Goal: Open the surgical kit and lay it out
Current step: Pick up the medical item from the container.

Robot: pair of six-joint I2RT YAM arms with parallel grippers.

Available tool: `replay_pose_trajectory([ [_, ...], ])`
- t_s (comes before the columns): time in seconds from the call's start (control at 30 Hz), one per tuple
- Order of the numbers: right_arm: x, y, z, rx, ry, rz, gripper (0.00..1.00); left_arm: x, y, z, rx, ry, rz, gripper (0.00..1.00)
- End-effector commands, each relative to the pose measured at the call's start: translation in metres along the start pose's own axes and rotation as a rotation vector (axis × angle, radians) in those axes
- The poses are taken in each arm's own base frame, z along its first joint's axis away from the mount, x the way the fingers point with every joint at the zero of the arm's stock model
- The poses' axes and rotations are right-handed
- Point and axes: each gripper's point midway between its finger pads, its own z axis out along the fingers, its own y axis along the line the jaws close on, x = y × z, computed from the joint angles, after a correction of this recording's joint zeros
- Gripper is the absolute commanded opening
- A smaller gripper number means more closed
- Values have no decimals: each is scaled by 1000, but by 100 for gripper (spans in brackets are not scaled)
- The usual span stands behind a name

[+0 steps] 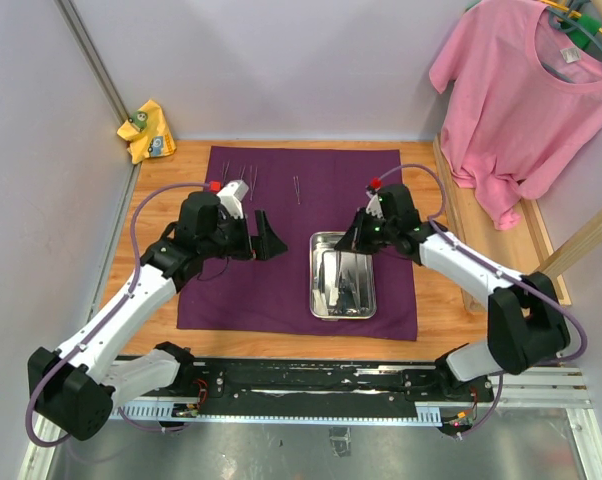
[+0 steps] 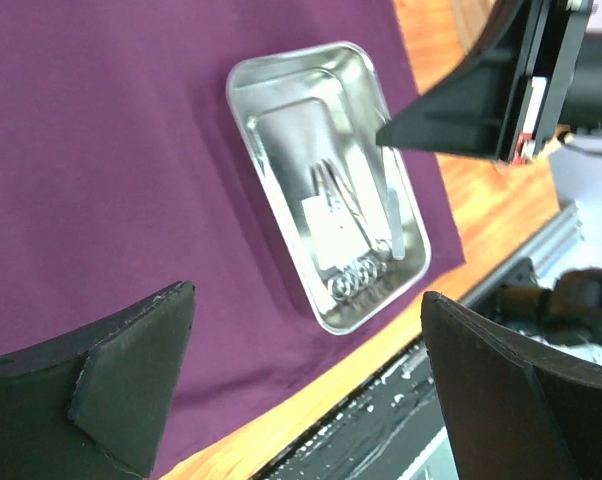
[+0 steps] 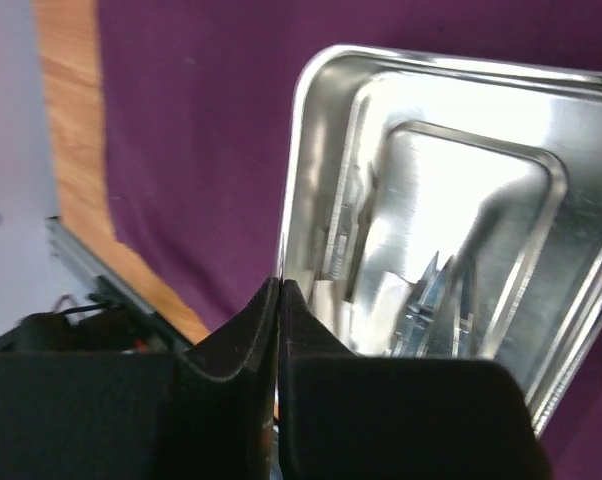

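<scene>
The right gripper [image 1: 353, 238], its pads pressed flat together, hovers at the upper right corner of the steel tray [image 1: 315, 290], centre right of the overhead frame. Its tip is above the rim, and it does not pinch the metal. Across from it, centre left, the left gripper [image 1: 264, 238] gapes fully wide with nothing in it, poised above the purple cloth [image 1: 251, 290]. The tray lies flat on that cloth, which is spread open over the wooden desk [image 1: 186, 160]. Ring-handled instruments [image 2: 353, 272] lie inside the tray beside a pale rectangular piece [image 2: 326, 228]. More slim metal tools [image 1: 297, 188] lie on the cloth towards the top. A yellow rag [image 1: 146, 130] sits upper left, and a pink T-shirt [image 1: 521, 90] hangs upper right.
</scene>
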Motion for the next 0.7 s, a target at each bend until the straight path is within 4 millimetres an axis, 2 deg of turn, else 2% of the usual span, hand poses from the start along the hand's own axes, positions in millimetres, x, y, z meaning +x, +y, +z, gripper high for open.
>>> replay_pose_trajectory([
  [0.0, -27, 59, -33, -333, -74, 32, 1, 3, -44, -7, 253, 1, 16, 99],
  [0.1, -37, 85, -49, -472, -106, 42, 1, 8, -56, -8, 336, 12, -2, 99],
  [0.23, -49, 110, -63, -598, -137, 71, 1, 13, -71, -11, 422, 21, -21, 99],
  [0.43, -60, 126, -70, -690, -174, 99, 1, 17, -86, -15, 477, 27, -17, 96],
  [0.67, -60, 145, -63, -755, -174, 108, 1, 24, -92, -10, 501, 47, -38, 88],
])
